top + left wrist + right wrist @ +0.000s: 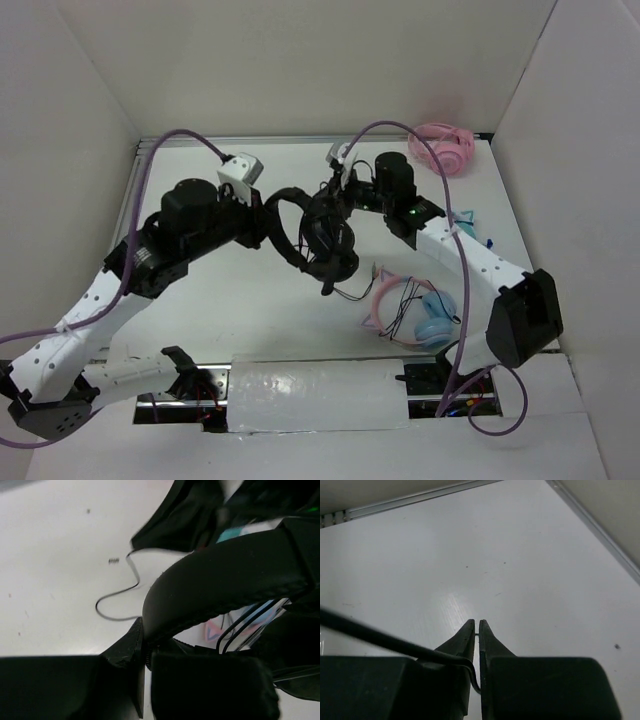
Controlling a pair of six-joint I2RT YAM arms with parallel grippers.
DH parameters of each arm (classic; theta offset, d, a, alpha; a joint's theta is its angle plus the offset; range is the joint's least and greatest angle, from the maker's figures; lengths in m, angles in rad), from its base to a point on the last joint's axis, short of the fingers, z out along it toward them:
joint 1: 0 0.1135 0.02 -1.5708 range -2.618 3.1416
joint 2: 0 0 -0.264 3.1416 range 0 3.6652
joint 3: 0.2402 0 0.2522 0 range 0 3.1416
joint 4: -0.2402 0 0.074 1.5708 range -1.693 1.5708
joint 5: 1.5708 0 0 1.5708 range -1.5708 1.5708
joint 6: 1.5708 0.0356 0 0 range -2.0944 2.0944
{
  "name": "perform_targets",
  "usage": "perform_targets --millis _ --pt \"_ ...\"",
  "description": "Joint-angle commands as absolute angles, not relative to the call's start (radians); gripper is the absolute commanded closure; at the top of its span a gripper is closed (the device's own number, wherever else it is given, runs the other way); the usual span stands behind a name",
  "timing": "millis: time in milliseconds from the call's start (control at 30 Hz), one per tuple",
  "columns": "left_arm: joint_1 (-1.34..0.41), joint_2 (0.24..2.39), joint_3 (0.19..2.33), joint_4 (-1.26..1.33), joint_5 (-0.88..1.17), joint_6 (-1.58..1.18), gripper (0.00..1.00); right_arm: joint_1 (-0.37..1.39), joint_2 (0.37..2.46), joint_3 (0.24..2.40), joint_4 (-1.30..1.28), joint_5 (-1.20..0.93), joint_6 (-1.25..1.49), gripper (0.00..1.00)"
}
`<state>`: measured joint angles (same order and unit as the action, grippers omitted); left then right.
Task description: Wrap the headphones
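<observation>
The black headphones [325, 240] are held above the table's middle, earcups hanging together, the headband [283, 205] arching left. My left gripper [270, 222] is shut on the headband, which crosses the left wrist view [225, 580] and is pinched between my fingers [127, 650]. My right gripper [340, 188] sits just behind the earcups, shut on the thin black cable [380, 637], which runs in from the left and bends down between the jaws of this gripper [476, 629]. A loose loop of the cable [117, 597] lies on the table; another part [350, 295] trails below the earcups.
Pink-and-blue cat-ear headphones [412, 312] lie on the table at the front right, near the right arm. Pink headphones [445, 147] lie in the back right corner. White walls enclose the table on three sides. A white wrapped block [315, 395] sits between the arm bases.
</observation>
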<state>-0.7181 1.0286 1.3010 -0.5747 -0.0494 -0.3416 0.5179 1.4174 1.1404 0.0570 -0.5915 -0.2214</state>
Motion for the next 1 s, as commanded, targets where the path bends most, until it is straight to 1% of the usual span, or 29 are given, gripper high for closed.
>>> perform_targets --millis 0,133,233,300,400,533,667,833,967 --pt "-0.724 1.034 1.464 -0.506 0.005 -0.334 1.0 0.551 1.483 1.192 0.146 -0.735 -0.19 0.85" --pt "-0.727 1.06 1.597 -0.529 0.005 -0.321 1.0 0.581 1.59 1.229 0.164 -0.801 -0.164 0.8" --pt "-0.727 1.072 1.683 -0.522 0.037 -0.305 1.0 0.597 1.655 1.235 0.245 -0.859 -0.112 0.77" --pt "-0.729 1.081 1.742 -0.525 0.061 -0.293 1.0 0.612 1.687 1.252 0.293 -0.868 -0.1 0.76" --pt "-0.73 1.095 1.819 -0.515 0.13 -0.292 1.0 0.637 1.788 1.285 0.342 -0.876 -0.054 0.75" --pt "-0.73 1.144 1.916 -0.557 0.158 -0.279 1.0 0.658 1.865 1.289 0.486 -0.962 0.043 0.74" --pt "-0.729 1.178 1.982 -0.587 0.127 -0.281 1.0 0.719 1.894 1.252 0.534 -0.887 0.057 0.73" --pt "-0.73 1.193 2.005 -0.568 0.129 -0.276 1.0 0.755 1.971 1.243 0.698 -0.894 0.204 0.73" --pt "-0.729 1.21 2.059 -0.58 0.091 -0.262 1.0 0.772 1.987 1.195 0.729 -0.893 0.241 0.73"
